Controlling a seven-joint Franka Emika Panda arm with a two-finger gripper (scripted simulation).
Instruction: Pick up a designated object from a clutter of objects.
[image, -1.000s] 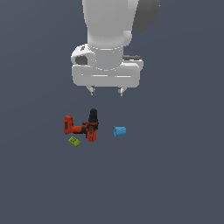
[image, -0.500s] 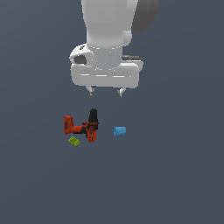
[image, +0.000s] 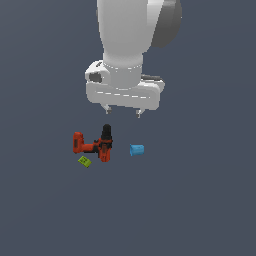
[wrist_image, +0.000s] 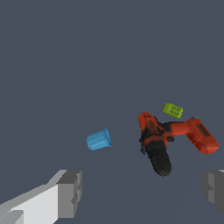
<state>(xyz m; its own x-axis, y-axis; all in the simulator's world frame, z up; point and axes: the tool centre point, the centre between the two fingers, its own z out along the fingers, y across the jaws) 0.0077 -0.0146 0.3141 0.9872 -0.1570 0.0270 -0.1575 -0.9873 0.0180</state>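
White arm hangs above three items on a dark worktop (image: 210, 200).

The pincer (image: 123, 111) is spread wide and empty, clear of everything below. A red-and-black drill (image: 95, 144) lies on its side. The blue cup (image: 137, 149), also on its side, rests near the drill toward the exterior view's right, apart from it. A green block (image: 84, 161) sits just beside the drill's handle.

1. The white arm (image: 131, 35) comes down from the top of the exterior view, wrist pointing straight down.
2. The gripper (image: 123, 112) hangs in the air, touching nothing.
3. Its fingers (wrist_image: 70, 192) stand wide apart, with nothing held between them.
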